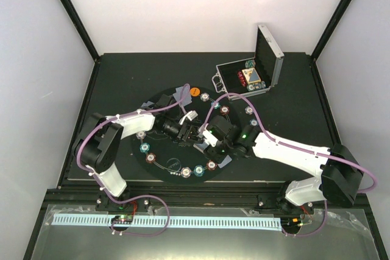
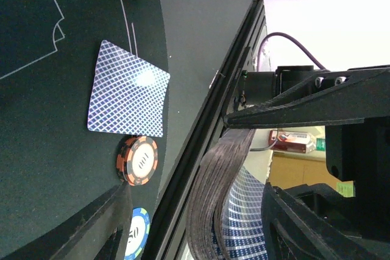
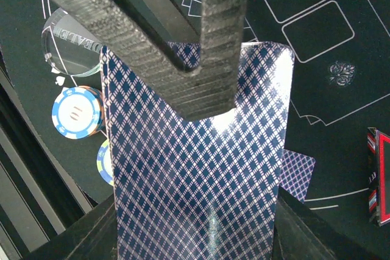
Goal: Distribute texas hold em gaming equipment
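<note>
My right gripper (image 3: 195,235) is shut edgewise on a deck of blue-backed playing cards (image 3: 195,193), held bowed above the mat. In the left wrist view the bent deck (image 2: 213,199) sits between the spread jaws of my left gripper (image 2: 195,217), which is open. One left finger (image 3: 222,47) crosses the deck's back. One card (image 2: 129,89) lies face down on the mat next to an orange-black chip (image 2: 138,160) and a blue chip (image 2: 137,235). In the top view both grippers, left (image 1: 186,131) and right (image 1: 207,140), meet over the mat's middle.
Chips such as a teal one (image 1: 144,148) ring the round black mat (image 1: 173,164). An orange disc (image 1: 194,91) lies at its far edge. The open silver case (image 1: 268,53) stands at back right. A clear dealer button (image 3: 67,41) and a blue-white chip (image 3: 76,112) lie below the deck.
</note>
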`<action>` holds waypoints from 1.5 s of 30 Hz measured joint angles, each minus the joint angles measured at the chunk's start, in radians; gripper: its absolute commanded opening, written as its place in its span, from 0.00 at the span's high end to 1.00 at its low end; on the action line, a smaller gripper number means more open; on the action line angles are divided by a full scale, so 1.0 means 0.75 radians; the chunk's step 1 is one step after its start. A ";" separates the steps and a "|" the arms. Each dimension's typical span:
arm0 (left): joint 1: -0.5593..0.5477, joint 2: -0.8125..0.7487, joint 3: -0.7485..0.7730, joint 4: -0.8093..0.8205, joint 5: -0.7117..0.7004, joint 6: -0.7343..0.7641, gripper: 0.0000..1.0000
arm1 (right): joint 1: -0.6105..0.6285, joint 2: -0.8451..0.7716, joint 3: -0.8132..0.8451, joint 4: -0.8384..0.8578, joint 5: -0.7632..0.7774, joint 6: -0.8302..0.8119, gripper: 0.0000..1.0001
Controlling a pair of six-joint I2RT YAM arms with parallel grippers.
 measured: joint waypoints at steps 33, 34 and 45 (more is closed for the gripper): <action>0.010 0.052 0.089 -0.202 -0.004 0.165 0.73 | 0.019 -0.020 -0.025 -0.002 0.001 0.001 0.45; 0.012 0.052 0.091 -0.210 -0.004 0.170 0.74 | 0.019 -0.022 -0.028 -0.001 0.001 0.001 0.45; 0.030 0.052 0.105 -0.263 0.004 0.208 0.91 | 0.021 -0.023 -0.041 0.000 0.002 0.004 0.45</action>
